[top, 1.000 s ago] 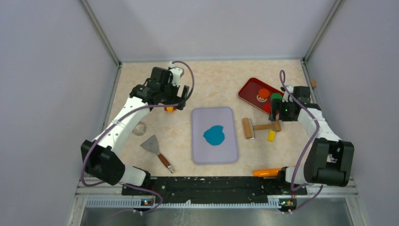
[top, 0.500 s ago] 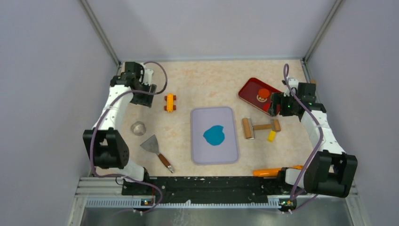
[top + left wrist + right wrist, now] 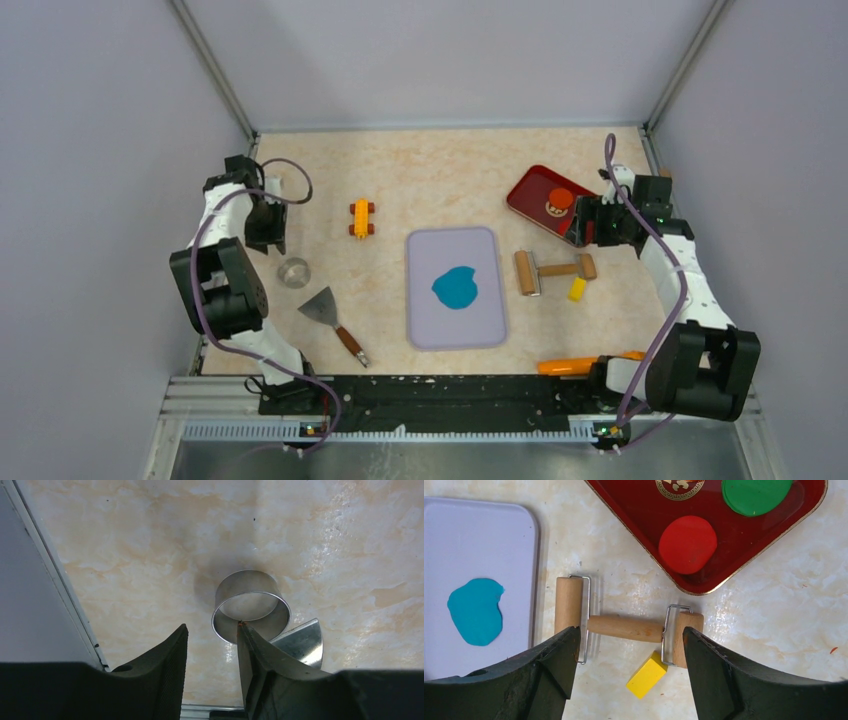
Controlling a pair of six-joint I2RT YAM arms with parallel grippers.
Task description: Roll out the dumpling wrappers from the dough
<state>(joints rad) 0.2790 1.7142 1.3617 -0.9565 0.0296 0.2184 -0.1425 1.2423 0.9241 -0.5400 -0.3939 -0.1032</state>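
The dough [image 3: 455, 288] is a flattened teal patch on the lavender mat [image 3: 455, 330], seen too in the right wrist view as dough [image 3: 475, 611] on the mat [image 3: 484, 545]. Dumpling wrappers are out of view. The wooden roller [image 3: 553, 270] lies right of the mat. My right gripper [image 3: 592, 225] hovers open above the roller [image 3: 625, 628], its jaws wide and empty [image 3: 630, 630]. My left gripper [image 3: 268, 235] is by the left wall, just behind a metal ring cutter [image 3: 293, 272]. Its jaws [image 3: 212, 627] stand partly apart with nothing between them; the ring [image 3: 251, 607] lies just beyond the right fingertip.
A red tray [image 3: 522, 190] at the back right holds a red disc [image 3: 561, 198] and a green disc [image 3: 756, 495]. A yellow block [image 3: 577, 289] lies by the roller. An orange toy [image 3: 361, 218], a scraper [image 3: 322, 306] and an orange-handled tool [image 3: 568, 366] lie about.
My left arm has swung from over the orange toy to the left wall above the ring, its jaws narrowing. My right gripper rose slightly and now hides the green disc from above.
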